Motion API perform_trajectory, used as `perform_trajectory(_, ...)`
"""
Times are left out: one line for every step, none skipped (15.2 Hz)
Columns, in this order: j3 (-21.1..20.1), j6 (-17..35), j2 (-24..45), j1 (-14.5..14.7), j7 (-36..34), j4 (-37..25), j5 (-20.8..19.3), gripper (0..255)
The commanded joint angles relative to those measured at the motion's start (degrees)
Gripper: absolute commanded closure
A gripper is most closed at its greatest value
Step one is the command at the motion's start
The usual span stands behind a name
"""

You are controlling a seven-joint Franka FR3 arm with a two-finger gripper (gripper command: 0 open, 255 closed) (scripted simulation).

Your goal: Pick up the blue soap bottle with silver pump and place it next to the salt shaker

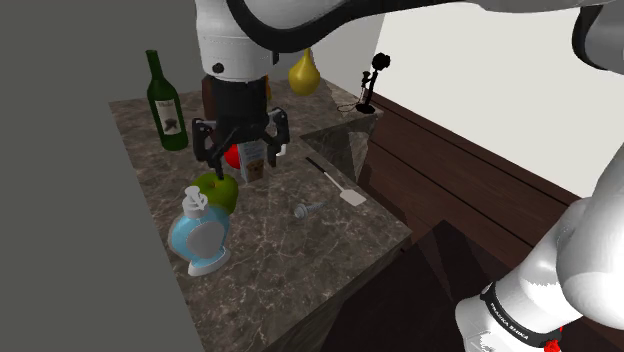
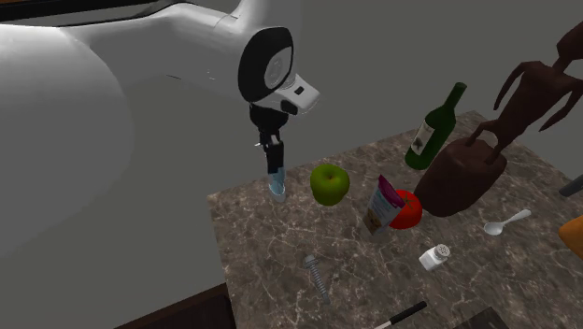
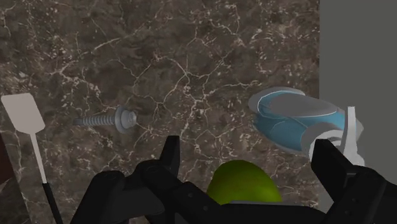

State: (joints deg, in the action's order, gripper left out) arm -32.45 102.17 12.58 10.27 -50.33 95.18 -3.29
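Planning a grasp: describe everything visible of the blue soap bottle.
The blue soap bottle is a flat, round, light-blue disc on a white foot, with a silver pump on top. It stands upright near the marble-look counter's edge, close to the green apple but apart from it. Nothing grips it; the open end effector hovers above.

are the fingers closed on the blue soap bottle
No, the open fingers hang above the counter while the blue soap bottle stands on it, untouched.
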Motion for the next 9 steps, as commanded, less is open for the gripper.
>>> perform_trajectory(-0.25, -1.07, 5.66, 2.32, -2.73, -5.55, -2.47, 0)
perform_trajectory(-0.18, -1.81, 8.34, 3.65, -3.86, -8.46, -3.54, 0)
perform_trajectory(-0.06, -2.66, 11.06, 5.05, -4.89, -11.56, -4.58, 0)
perform_trajectory(0.13, -3.62, 13.83, 6.54, -5.83, -14.86, -5.58, 0)
perform_trajectory(0.4, -4.7, 16.65, 8.12, -6.66, -18.4, -6.53, 0)
perform_trajectory(0.7, -5.94, 19.57, 9.79, -7.39, -22.24, -7.45, 0)
perform_trajectory(0.92, -6.59, 21.0, 10.66, -7.69, -24.21, -7.85, 0)
perform_trajectory(0.98, -5.75, 20.88, 10.55, -7.71, -23.24, -7.8, 0)
perform_trajectory(0.99, -4.92, 20.8, 10.41, -7.75, -22.31, -7.78, 0)
